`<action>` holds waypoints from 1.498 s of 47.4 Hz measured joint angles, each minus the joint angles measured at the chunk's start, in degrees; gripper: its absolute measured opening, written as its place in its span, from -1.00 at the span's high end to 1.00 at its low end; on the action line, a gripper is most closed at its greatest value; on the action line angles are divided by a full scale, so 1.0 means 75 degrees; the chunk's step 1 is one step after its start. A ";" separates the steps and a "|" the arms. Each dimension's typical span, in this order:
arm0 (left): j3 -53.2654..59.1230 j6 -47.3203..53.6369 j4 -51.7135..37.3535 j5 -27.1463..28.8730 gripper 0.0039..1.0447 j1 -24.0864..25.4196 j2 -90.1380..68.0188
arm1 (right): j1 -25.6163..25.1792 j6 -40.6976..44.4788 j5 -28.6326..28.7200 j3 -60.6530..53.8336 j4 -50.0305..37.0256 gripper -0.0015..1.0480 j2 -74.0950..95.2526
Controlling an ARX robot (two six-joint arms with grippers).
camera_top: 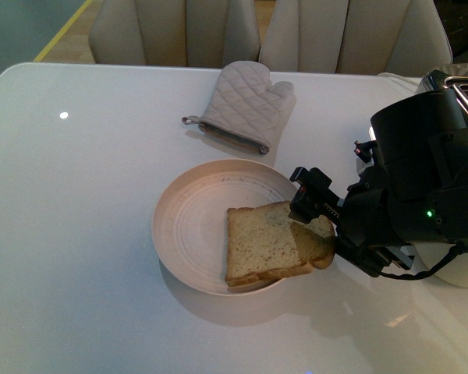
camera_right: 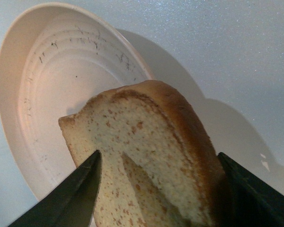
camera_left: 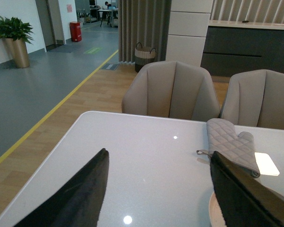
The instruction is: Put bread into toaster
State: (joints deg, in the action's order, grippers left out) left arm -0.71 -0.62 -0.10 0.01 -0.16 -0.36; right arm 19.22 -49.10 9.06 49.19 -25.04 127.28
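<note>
The bread point(camera_top: 265, 243) lies on the plate point(camera_top: 165, 226), its right end tipped up inside the right gripper point(camera_top: 312, 212). The fingers point(camera_right: 80, 189) are closing around its two crust edges, a position only the right wrist view shows. The left gripper point(camera_left: 158, 189) hangs over the bench point(camera_left: 151, 142), fingers spread wide and empty.

no legible txt, no labels, brands or nos. in any view, just unreadable signs in the background
</note>
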 joint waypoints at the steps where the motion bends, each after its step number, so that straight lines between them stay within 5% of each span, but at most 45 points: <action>1: 0.0000 0.0000 0.0000 -0.0003 -0.34 0.0000 0.0000 | 0.0000 -0.0006 -0.0015 0.0003 0.0006 -0.30 0.0000; 11: 0.0000 0.0006 0.0000 0.0000 -0.90 0.0000 0.0000 | 0.0009 -0.0117 -0.0035 -0.0032 -0.0093 0.30 -0.0111; 22: 0.0000 0.0017 0.0000 -0.0003 -0.87 0.0000 0.0000 | -0.0047 -0.0140 0.0087 -0.0233 -0.0131 0.93 -0.0845; 37: 0.0000 0.0017 0.0000 0.0000 -0.87 0.0000 0.0000 | -0.0391 0.0772 -0.0277 -0.0210 0.0656 0.95 -0.3631; 51: 0.0000 0.0017 0.0000 -0.0003 -0.87 0.0000 0.0000 | -0.1413 0.4278 -0.1955 0.1166 0.2929 0.94 -0.6292; 71: 0.0000 0.0017 0.0000 -0.0003 -0.87 0.0000 0.0000 | -0.2334 0.6659 -0.2363 0.1239 0.4170 0.95 -0.6685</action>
State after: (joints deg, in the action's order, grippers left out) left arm -0.71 -0.49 -0.10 -0.01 -0.16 -0.36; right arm 1.72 0.84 -8.67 58.48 6.24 77.14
